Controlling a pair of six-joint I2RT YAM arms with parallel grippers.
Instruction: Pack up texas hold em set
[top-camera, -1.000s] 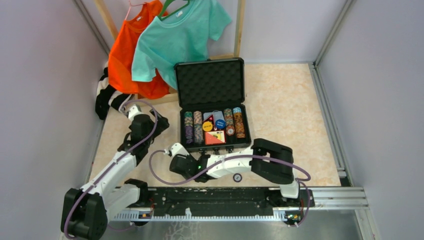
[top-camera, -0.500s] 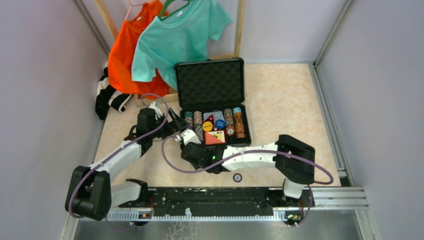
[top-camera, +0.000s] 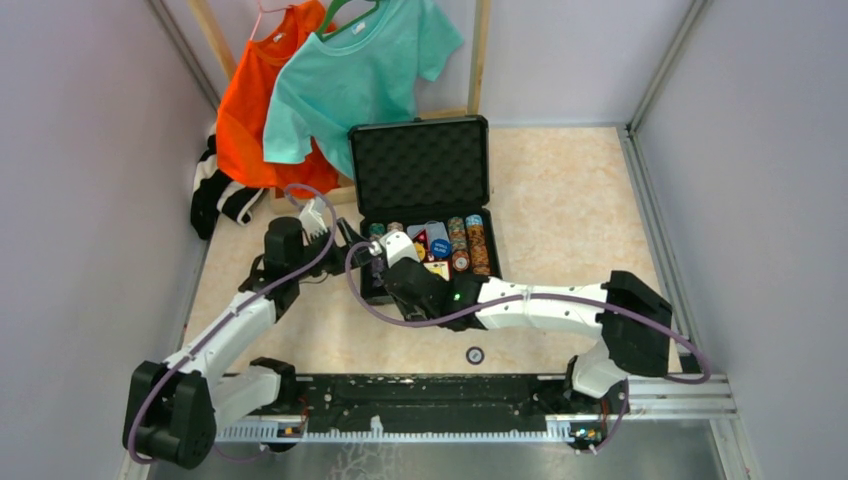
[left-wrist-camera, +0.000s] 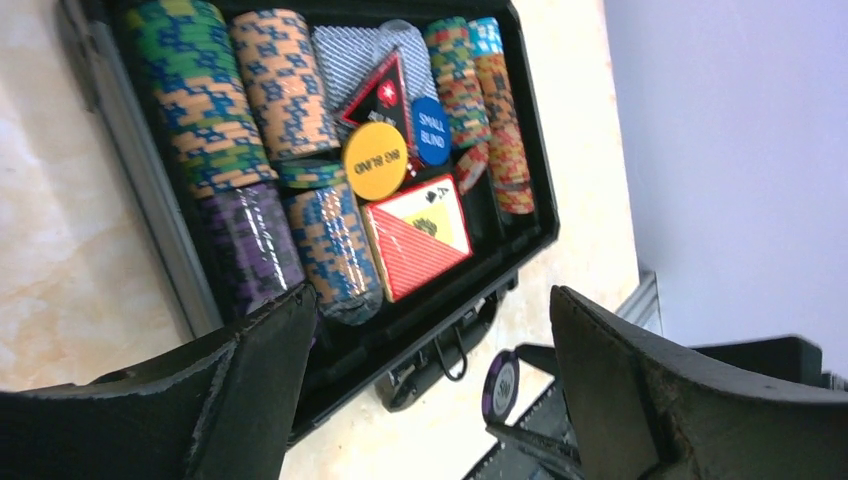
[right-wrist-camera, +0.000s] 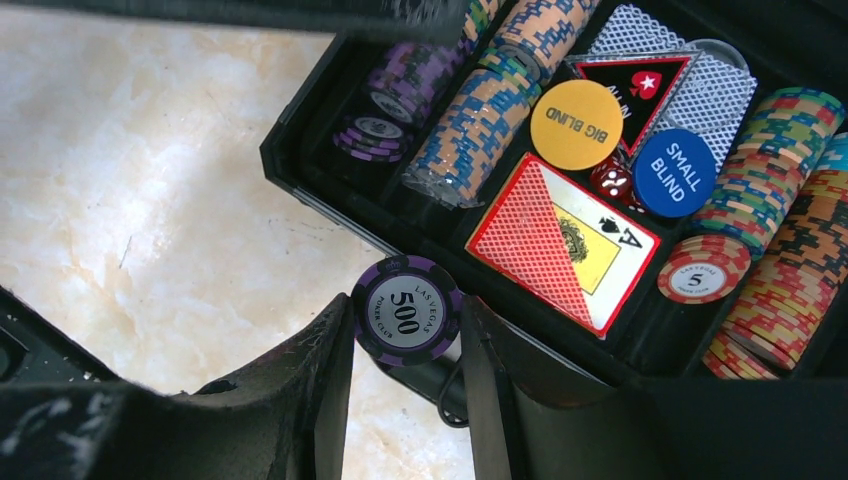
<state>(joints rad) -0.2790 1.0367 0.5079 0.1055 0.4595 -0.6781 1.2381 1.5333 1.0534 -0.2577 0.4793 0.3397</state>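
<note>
On marbled tabletop (top-camera: 565, 200) between pale walls (top-camera: 90, 160) sits open briefcase (top-camera: 420, 165).

Left gripper (left-wrist-camera: 430, 335) and right gripper (right-wrist-camera: 405, 345), pinching a purple 500 chip (right-wrist-camera: 405, 308), crowd the briefcase's (top-camera: 495, 265) lower-left corner. Its upright lid (top-camera: 420, 165) walls the upper edge. The tabletop (top-camera: 570, 230) at frame right lies open.

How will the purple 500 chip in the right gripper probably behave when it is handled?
The purple chip looks stiff and thin, so it should not bend. The right gripper pinches it only by its round rim, so it may twist or slip. Dropped on edge, it would probably roll.
</note>
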